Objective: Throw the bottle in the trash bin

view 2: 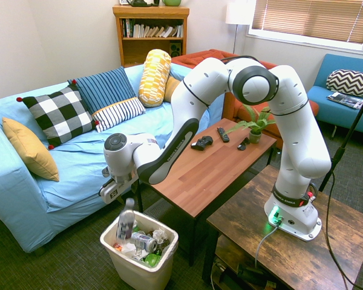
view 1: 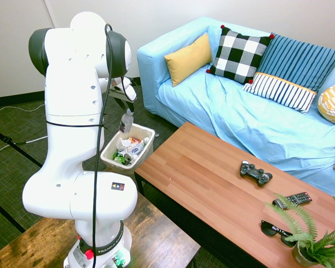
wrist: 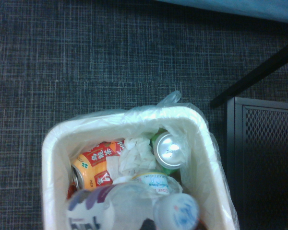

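Note:
The small clear bottle (view 2: 126,223) with a white cap and dark label stands nearly upright just under my gripper (view 2: 121,194), its lower end below the rim of the white trash bin (view 2: 133,275). The jaws look open, with the cap a little beneath them. From the other side, the bottle (view 1: 126,121) hangs over the bin (view 1: 108,159) below the gripper (view 1: 126,108). The wrist view looks straight down into the bin (wrist: 53,143), with the bottle (wrist: 120,206) close at the picture's bottom edge.
Cans (wrist: 169,149) and crumpled paper (wrist: 134,155) fill the bin. A wooden coffee table (view 2: 212,163) stands right beside it, with a light-blue sofa (view 2: 78,163) behind. On the table lie a game controller (view 1: 255,172), a remote (view 1: 293,198), sunglasses (view 1: 274,230) and a potted fern (view 1: 312,240).

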You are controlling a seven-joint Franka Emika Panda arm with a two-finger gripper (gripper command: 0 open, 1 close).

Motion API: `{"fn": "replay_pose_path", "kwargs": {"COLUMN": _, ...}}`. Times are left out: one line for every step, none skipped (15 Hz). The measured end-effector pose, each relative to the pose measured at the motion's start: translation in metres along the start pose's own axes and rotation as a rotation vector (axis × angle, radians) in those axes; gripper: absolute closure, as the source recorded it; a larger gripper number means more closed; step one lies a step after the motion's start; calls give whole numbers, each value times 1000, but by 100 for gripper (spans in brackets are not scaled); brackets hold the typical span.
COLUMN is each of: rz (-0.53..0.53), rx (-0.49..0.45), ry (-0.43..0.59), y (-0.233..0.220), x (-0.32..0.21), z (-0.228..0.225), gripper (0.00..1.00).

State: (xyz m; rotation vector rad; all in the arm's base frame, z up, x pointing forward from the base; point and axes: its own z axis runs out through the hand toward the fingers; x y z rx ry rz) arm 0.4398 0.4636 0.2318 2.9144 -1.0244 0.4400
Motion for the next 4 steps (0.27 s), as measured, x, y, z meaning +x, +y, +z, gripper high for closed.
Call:
{"fn": "replay_pose_path", "kwargs": {"rz": 7, "rx": 1, "ry": 0, "y": -2, "x": 2, "z": -1, "gripper": 0}}
{"fn": "replay_pose_path", "kwargs": {"rz": 13, "rx": 0, "ry": 3, "y": -3, "x": 4, "z": -2, "gripper": 0}}
{"fn": "replay_pose_path", "kwargs": {"rz": 18, "rx": -1, "ry": 5, "y": -4, "x": 7, "z": -3, "gripper": 0}}
{"fn": "replay_pose_path", "kwargs": {"rz": 23, "rx": 1, "ry": 7, "y": -5, "x": 9, "z": -4, "gripper": 0}}
